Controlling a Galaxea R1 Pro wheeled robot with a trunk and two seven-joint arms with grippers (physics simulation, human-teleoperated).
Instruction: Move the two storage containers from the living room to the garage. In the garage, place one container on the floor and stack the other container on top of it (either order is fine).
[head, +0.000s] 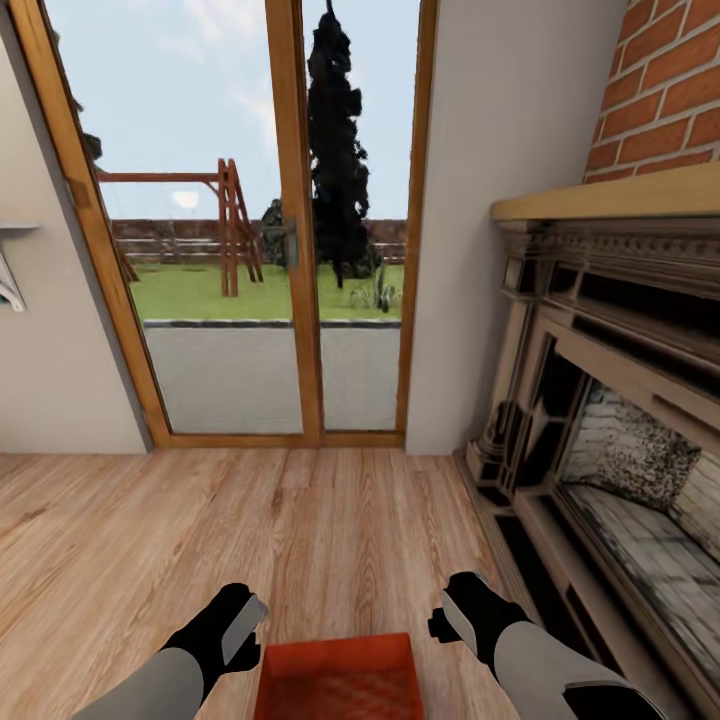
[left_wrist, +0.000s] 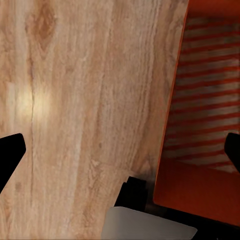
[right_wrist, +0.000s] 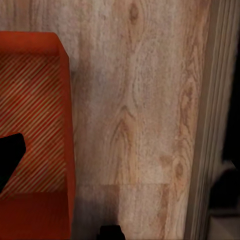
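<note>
Robot in the living room with one orange box on the wood floor between its arms; nothing has reached the garage yet.

The box (head: 338, 678) lies low between the left hand (head: 235, 625) and right hand (head: 462, 612), both beside its walls, not touching, and seemingly released and empty, fingers spread in the wrist views. The second box and the garage are still to be found. Fireplace (head: 600, 420) crowds the right side; glass doors (head: 290, 230) stand ahead; open floor (head: 150, 540) lies left.
</note>
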